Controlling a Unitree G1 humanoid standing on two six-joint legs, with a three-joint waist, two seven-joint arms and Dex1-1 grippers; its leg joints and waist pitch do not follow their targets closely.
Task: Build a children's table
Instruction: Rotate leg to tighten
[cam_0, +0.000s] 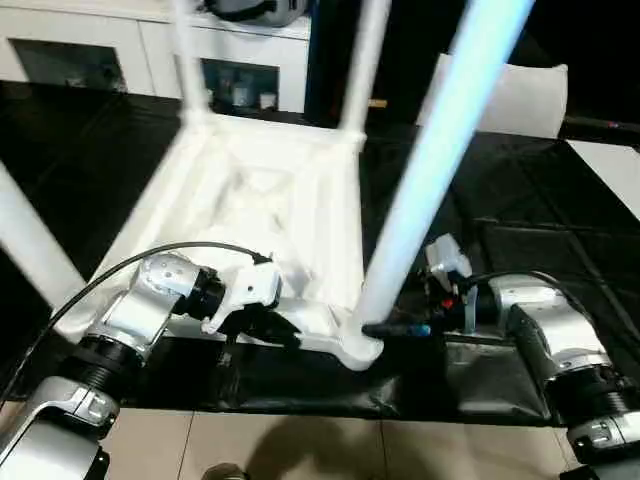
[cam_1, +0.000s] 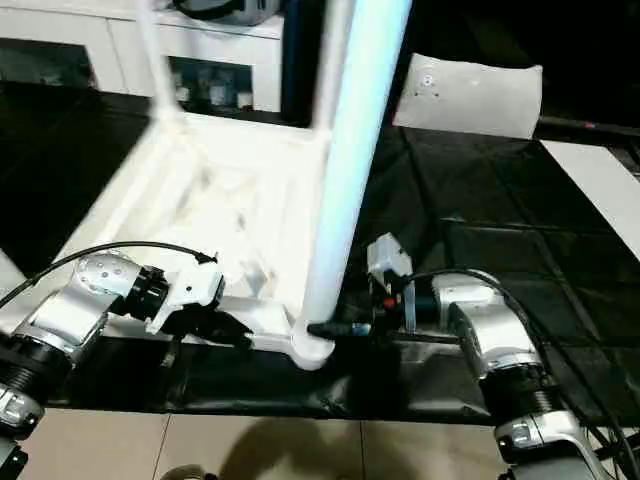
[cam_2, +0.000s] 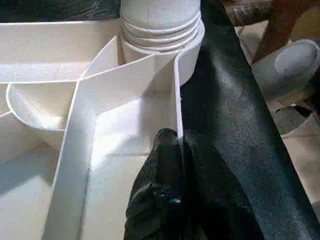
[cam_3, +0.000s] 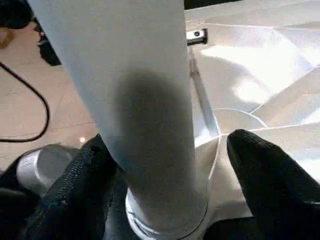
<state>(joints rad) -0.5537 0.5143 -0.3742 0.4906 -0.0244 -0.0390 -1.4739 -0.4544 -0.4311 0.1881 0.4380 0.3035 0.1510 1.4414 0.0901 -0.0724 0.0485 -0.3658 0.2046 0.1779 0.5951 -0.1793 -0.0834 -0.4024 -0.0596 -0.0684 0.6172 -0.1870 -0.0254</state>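
Note:
The white tabletop (cam_0: 260, 200) lies upside down on the black mat, ribbed underside up. Legs stand in its corner sockets: two at the far corners (cam_0: 365, 60), one at the near left (cam_0: 30, 240). The near-right leg (cam_0: 430, 170) rises tilted from its socket (cam_0: 360, 350). My left gripper (cam_0: 275, 325) is shut on the tabletop's thin near rim, as the left wrist view shows (cam_2: 175, 145). My right gripper (cam_0: 385, 328) sits low at the near-right leg's base. Its fingers (cam_3: 265, 170) stand open on either side of the leg (cam_3: 140, 100), one finger clear of it.
A black mat (cam_0: 500, 220) covers the work table under the tabletop; pale floor tiles (cam_0: 300, 450) show below its near edge. A white cabinet with dark compartments (cam_0: 150, 50) stands at the back left. A white pillow-like slab (cam_0: 520, 95) leans at the back right.

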